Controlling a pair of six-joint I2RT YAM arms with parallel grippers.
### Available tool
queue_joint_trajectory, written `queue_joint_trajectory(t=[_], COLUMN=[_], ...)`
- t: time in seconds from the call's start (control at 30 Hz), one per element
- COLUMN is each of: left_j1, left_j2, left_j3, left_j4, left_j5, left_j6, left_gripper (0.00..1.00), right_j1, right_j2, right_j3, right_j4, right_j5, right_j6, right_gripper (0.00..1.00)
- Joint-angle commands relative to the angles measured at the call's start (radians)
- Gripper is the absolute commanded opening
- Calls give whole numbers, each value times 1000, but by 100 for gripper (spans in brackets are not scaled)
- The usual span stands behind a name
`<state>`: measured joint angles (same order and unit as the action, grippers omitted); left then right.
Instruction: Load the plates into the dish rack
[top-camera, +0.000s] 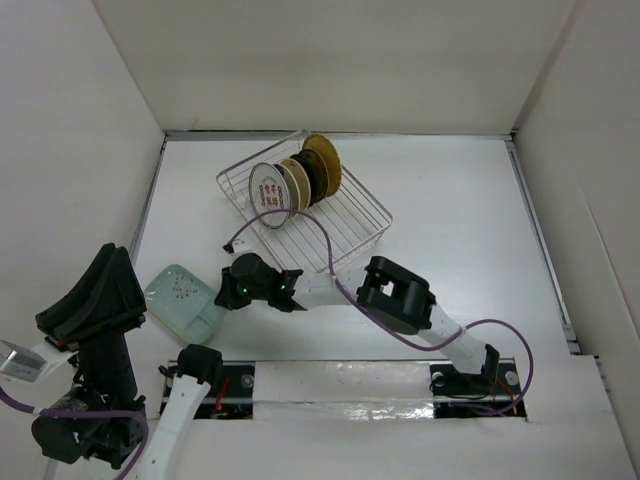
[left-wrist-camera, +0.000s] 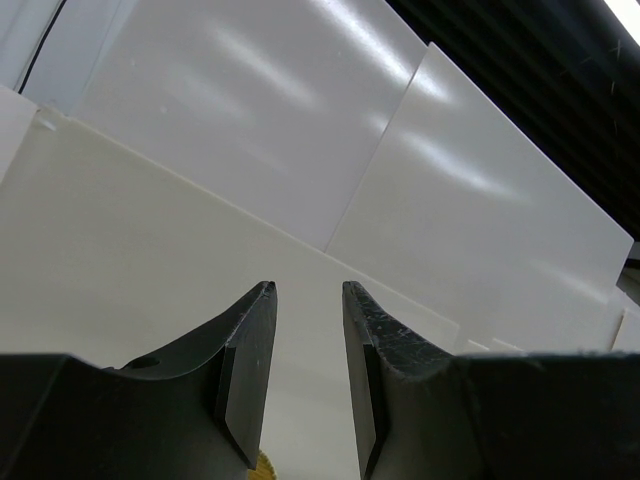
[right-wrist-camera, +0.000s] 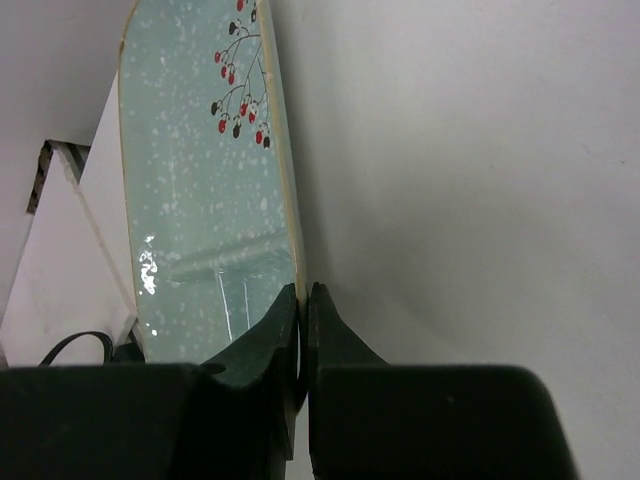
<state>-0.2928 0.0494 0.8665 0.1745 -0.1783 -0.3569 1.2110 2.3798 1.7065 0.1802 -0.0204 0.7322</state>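
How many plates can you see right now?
5. Four stand in the dish rack: white plate, tan plate, black plate, gold plate. The pale green plate is outside the rack, its rim in the right gripper. More may hide behind those racked.

From above and behind the bases (top-camera: 465, 380) we look down over the whole table (top-camera: 460, 260). Our left wrist view tilts upward, facing white walls (left-wrist-camera: 250, 130). Our right wrist view sits hard against the green plate (right-wrist-camera: 200, 200), which the top view shows from afar, near-left.
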Motion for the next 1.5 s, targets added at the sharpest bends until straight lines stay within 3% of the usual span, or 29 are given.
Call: queue_joint_trajectory(t=[0.0,0.27,0.57,0.9,1.1,1.47], left_j1=[-5,-5,-5,-5,-5,-5], left_j2=[-2,-3,-2,-2,1,4], left_j3=[29,29,26,25,22,22], left_j4=[28,26,28,33,34,36], left_j5=[-3,-1,-1,2,5,10], left_j6=[15,13,15,13,10,7], left_gripper=[30,30,30,30,30,30], right_j1=[1,-65,-143,-177,-177,-188], right_j2=[-93,-221,-295,-341,-300,-252], right_j3=[-24,71,128,284,382,420], right_j4=[38,71,87,-177,-240,-222], right_j5=[-6,163,247,727,859,878], right_j6=[-45,-114,-192,-548,-689,-932], right_gripper=[0,0,0,0,0,0])
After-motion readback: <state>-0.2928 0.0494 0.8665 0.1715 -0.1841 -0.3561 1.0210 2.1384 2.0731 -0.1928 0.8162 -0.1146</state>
